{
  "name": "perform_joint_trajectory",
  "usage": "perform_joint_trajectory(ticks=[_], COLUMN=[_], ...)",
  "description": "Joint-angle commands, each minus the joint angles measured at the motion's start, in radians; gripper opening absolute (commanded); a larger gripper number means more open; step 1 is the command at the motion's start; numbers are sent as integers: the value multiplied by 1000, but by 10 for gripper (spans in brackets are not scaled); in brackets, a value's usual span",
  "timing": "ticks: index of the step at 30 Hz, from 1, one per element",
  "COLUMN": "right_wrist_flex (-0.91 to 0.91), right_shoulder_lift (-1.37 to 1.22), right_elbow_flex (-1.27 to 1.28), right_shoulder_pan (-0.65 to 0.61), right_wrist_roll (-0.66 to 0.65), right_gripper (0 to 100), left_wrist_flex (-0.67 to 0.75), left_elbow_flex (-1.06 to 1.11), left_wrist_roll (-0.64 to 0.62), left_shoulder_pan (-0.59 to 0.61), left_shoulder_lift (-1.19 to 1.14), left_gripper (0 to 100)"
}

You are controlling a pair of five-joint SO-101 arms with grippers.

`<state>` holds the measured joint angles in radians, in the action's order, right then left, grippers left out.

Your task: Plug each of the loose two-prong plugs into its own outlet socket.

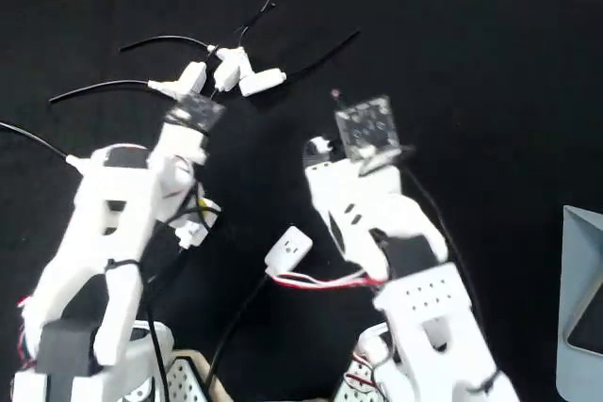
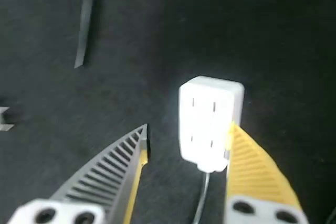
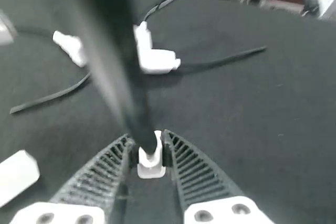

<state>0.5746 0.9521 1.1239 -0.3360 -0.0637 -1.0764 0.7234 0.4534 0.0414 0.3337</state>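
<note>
My left gripper (image 2: 187,128) is open around a white outlet block (image 2: 210,121) lying socket face up on the black cloth; the block rests against the yellow finger (image 2: 252,166), and its cord runs back between the jaws. My right gripper (image 3: 147,142) is shut on a small white two-prong plug (image 3: 149,163), whose black cable (image 3: 113,66) rises in front of the camera. In the high view the right gripper (image 1: 318,150) is mid-table and the left gripper (image 1: 193,223) folds back under its arm. Loose white plugs (image 1: 247,74) on black cords lie at the far centre-left.
A second white outlet block (image 1: 288,249) lies between the two arms with a dark cord trailing toward the front. Black cords (image 1: 104,89) spread across the far left. A grey box (image 1: 579,308) stands at the right edge. A white block (image 3: 16,174) is beside my right gripper.
</note>
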Motion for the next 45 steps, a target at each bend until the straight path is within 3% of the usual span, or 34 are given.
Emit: perform_joint_trajectory(ticks=[1, 8, 12, 19, 29, 45], right_wrist_flex=[3, 3, 11, 54, 25, -110], right_shoulder_lift=[-134, -289, -366, -487, -700, -865], right_elbow_flex=[-110, -209, -237, -328, -472, -460], right_shoulder_pan=[-57, -106, -207, -342, -431, -463], right_wrist_roll=[-38, -66, -141, -153, -155, -157], right_gripper=[12, 12, 12, 12, 12, 12], left_wrist_flex=[-43, -40, -40, -2, 150, 158], left_elbow_flex=[-64, 125, 229, 371, 526, 539], left_wrist_roll=[-44, -100, -180, -287, -364, -368], left_shoulder_pan=[91, 110, 180, 357, 496, 501], left_shoulder_lift=[129, 445, 606, 789, 801, 809], left_gripper=[238, 239, 239, 239, 238, 234])
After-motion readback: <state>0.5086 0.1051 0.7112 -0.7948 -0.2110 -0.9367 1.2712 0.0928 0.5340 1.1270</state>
